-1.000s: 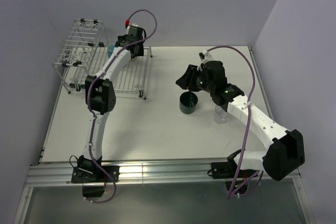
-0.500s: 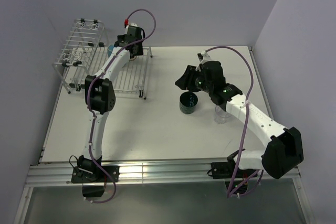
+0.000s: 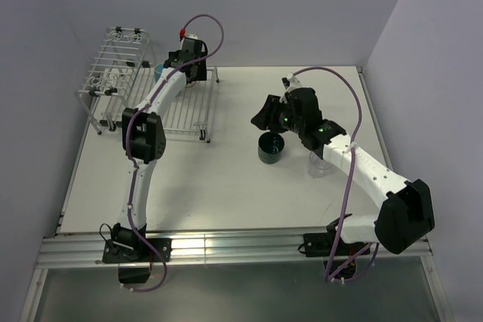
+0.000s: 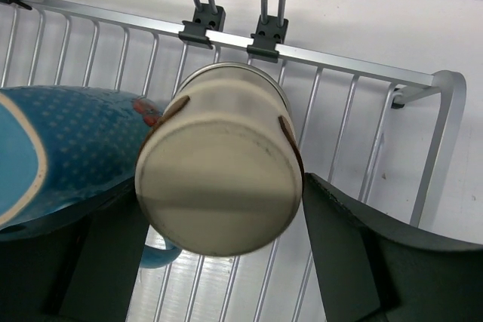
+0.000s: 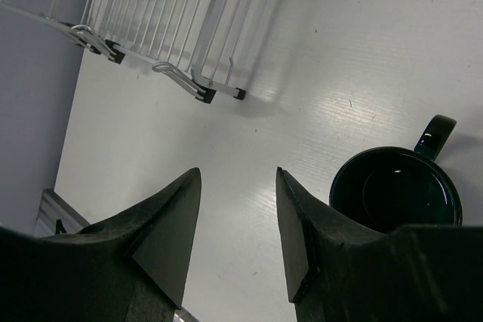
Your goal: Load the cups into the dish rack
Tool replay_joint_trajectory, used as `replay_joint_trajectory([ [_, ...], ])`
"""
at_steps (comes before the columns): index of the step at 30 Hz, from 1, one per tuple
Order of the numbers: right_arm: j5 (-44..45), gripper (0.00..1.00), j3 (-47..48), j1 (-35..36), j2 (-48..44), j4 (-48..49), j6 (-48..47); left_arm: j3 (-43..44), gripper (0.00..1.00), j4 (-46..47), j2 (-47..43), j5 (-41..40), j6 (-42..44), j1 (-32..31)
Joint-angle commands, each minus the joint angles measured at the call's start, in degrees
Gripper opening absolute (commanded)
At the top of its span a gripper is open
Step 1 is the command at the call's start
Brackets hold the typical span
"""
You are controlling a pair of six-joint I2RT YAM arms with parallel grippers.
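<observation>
My left gripper (image 3: pixel 186 64) reaches over the far end of the white dish rack (image 3: pixel 181 115). In the left wrist view its jaws (image 4: pixel 224 186) stand on both sides of the upturned tan-brown cup (image 4: pixel 219 179), touching it, over the rack's slats (image 4: pixel 355 73). The light-blue mug (image 4: pixel 68 145) lies beside it on the left and also shows in the top view (image 3: pixel 159 74). My right gripper (image 3: pixel 264 116) is open and empty above the table, just left of the upright dark teal mug (image 3: pixel 270 147) (image 5: pixel 396 190). The clear tumbler (image 3: pixel 318 164) stands right of that mug. The lavender tumbler is not clearly visible.
The rack's taller basket part (image 3: pixel 113 65) is at the far left by the wall. The rack's near corner and feet show in the right wrist view (image 5: pixel 200 84). Walls close the table at the back and right. The arm bases sit on the metal rail (image 3: pixel 226 248) at the near edge.
My right gripper has shifted slightly back and left above the dark teal mug. The left arm has hardly moved.
</observation>
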Motion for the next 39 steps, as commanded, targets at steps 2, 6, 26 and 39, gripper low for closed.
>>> replay_joint_trajectory([
  [2,1.2,0.52,2.2,0.5,0.4,1.7,-1.3,0.1,0.84,2.3,0.3,2.0,0.8,0.0],
  [6,1.5,0.52,2.1,0.5,0.5,1.5,-1.6,-0.7,0.84,3.4,-0.2,2.7,0.7,0.0],
  [26,4.3,0.52,2.6,1.9,-1.1,-0.1,-2.8,-5.6,0.84,8.7,-9.5,2.7,2.0,-0.4],
  [39,13.0,0.51,3.0,3.2,-4.5,-8.4,-4.2,-8.1,0.83,6.8,-16.3,4.3,1.1,-2.1],
])
